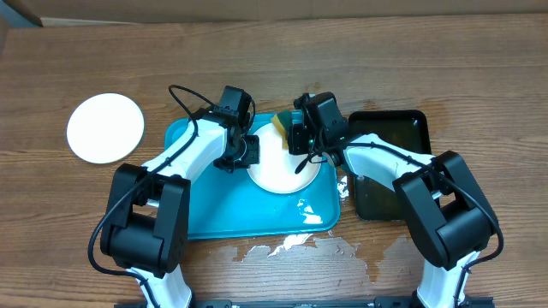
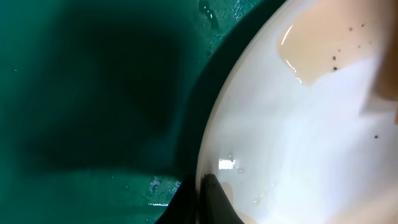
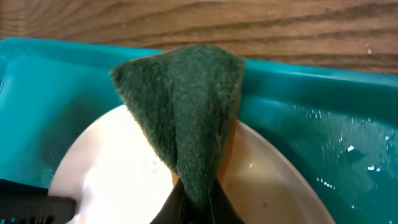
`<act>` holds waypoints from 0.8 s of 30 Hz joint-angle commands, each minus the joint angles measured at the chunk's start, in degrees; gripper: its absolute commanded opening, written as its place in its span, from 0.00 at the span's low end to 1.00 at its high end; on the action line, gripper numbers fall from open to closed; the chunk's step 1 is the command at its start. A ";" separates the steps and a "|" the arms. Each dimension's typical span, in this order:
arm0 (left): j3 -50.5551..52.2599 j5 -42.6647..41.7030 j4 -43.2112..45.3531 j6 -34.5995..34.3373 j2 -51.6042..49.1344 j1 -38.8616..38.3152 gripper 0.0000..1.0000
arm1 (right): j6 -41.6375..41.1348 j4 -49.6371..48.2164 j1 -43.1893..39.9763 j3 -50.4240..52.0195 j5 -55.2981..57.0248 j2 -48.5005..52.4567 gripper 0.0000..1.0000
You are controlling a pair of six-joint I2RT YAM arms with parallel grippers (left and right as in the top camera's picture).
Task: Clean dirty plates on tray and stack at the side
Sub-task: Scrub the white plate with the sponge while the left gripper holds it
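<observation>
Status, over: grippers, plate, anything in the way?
Left gripper shut on plate rim, in the tray. Right gripper shut on sponge, over that plate's far rim. One white plate set aside on table. Nothing blocking.

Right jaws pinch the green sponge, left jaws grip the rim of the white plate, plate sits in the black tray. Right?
No. The plate sits in the teal tray, not the black tray, which lies beside it on the right, as the overhead view shows. The rest holds: right jaws pinch the green sponge, left jaws grip the plate's rim.
</observation>
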State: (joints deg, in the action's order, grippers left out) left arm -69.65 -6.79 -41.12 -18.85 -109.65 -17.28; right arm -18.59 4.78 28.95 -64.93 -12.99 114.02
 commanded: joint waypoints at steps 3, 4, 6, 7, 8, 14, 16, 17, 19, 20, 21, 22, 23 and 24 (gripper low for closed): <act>0.15 2.32 -0.87 2.54 -0.72 -0.35 0.04 | 1.07 1.81 -0.22 -1.46 5.55 2.12 0.04; 0.15 2.32 -0.87 2.54 -0.72 -0.35 0.04 | 1.09 1.99 -0.31 -1.49 6.75 1.97 0.04; 0.15 2.32 -0.87 2.34 -0.72 -0.35 0.04 | 1.51 1.97 -0.70 -1.49 7.65 0.98 0.04; 0.15 2.32 -0.87 2.34 -0.72 -0.35 0.04 | 2.12 2.01 -0.98 -1.53 7.61 0.24 0.04; 0.15 2.32 -0.87 2.34 -0.72 -0.35 0.04 | 2.43 2.27 -1.25 -1.53 7.65 -0.68 0.04; 0.15 2.32 -0.85 2.14 -0.72 -0.35 0.04 | 3.69 6.80 -2.82 -1.53 8.92 -7.58 0.04; 0.15 2.32 -0.87 2.12 -0.72 -0.35 0.04 | 3.67 8.85 -2.89 -1.53 8.83 -9.31 0.04; 0.15 2.32 -0.87 2.12 -0.72 -0.33 0.04 | 3.67 10.23 -2.89 -1.53 8.85 -10.01 0.04; 0.15 2.32 -0.87 2.12 -0.72 -0.35 0.04 | 3.67 12.70 -2.75 -1.53 8.85 -10.40 0.04; 0.15 2.32 -0.87 2.12 -0.72 -0.33 0.04 | 3.65 14.12 -2.75 -1.53 8.85 -10.40 0.04; 0.15 2.29 -0.85 2.12 -0.72 -0.35 0.04 | 3.65 15.65 -2.75 -1.38 8.87 -10.34 0.04; 0.15 2.29 -0.87 2.12 -0.72 -0.35 0.04 | 3.65 16.59 -2.75 -0.98 8.85 -10.27 0.04; 0.15 2.32 -0.85 2.12 -0.72 -0.35 0.04 | 3.65 17.20 -2.75 -0.46 8.83 -10.27 0.04; 0.15 2.29 -0.83 2.12 -0.72 -0.35 0.04 | 3.65 17.49 -2.75 0.17 8.68 -10.27 0.04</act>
State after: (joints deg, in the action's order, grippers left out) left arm -69.69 -6.79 -41.39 -18.81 -109.65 -17.28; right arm -15.46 22.06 25.98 -65.39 -4.91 104.62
